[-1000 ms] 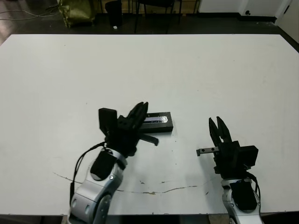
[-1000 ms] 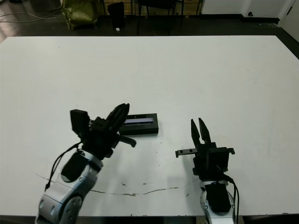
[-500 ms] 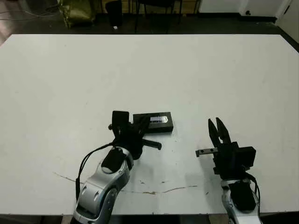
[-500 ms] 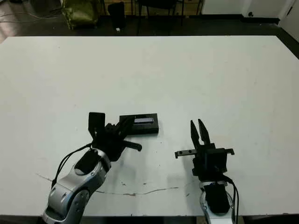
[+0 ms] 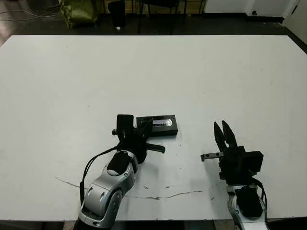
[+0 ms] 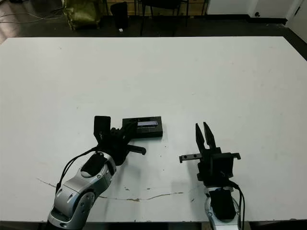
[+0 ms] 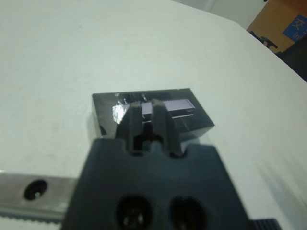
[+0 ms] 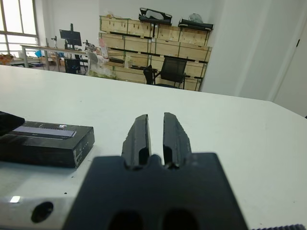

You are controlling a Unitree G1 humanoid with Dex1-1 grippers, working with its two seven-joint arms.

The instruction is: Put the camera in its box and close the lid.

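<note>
The box (image 5: 168,131) is a small black block lying flat at the table's middle, with the lid (image 5: 161,122) resting flush on top, silvery stripe up. The camera is hidden from every view. My left gripper (image 5: 147,125) is shut, and its tips rest over the left end of the lid (image 7: 178,106) with nothing between the fingers. In the left wrist view the gripper (image 7: 147,106) reaches onto the lid's near end. My right gripper (image 5: 221,128) stands shut a short way right of the box (image 8: 45,143), touching nothing.
The white table (image 5: 192,72) stretches wide around the box. A thin crack-like mark (image 5: 163,196) runs near the front edge. Chairs (image 5: 160,12) and a yellow-green bag (image 5: 79,12) sit on the floor beyond the far edge.
My left arm has dropped from a raised pose and shifted right, bringing its gripper down onto the box's left end. The right arm has stayed put.
</note>
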